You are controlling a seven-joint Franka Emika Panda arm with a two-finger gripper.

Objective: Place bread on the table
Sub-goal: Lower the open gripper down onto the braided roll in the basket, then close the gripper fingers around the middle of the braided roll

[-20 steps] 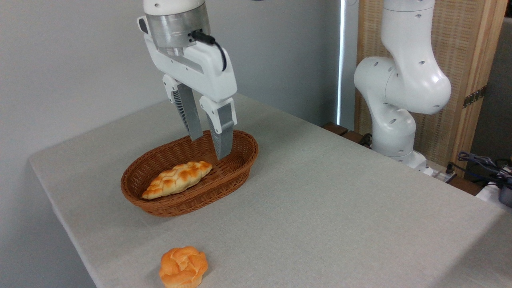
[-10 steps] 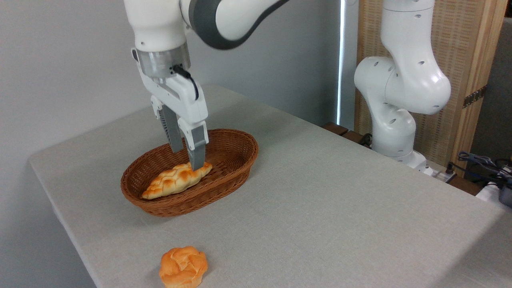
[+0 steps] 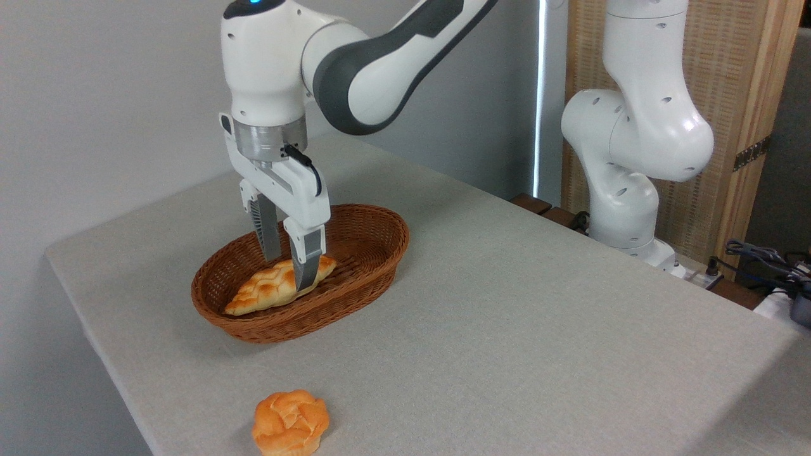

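The bread (image 3: 258, 292), a braided golden loaf with browned patches, lies in the brown wicker basket (image 3: 380, 214) on the left half of the table (image 3: 519, 316). My gripper (image 3: 287, 273) points straight down into the basket, open, one finger on each side of the loaf's right part. The near finger (image 3: 305, 263) covers part of the loaf; the far finger (image 3: 268, 233) stands behind it. Whether the fingers touch the bread is unclear.
A small round orange bun (image 3: 290, 423) sits on the cloth near the front edge. The arm's white base (image 3: 633, 158) rises at the back right, with cables (image 3: 766, 259) beside it. The table's left edge is close to the basket.
The gripper has come left from the basket's right end and dropped until its fingers straddle the loaf. The bread and the bun lie where they were.
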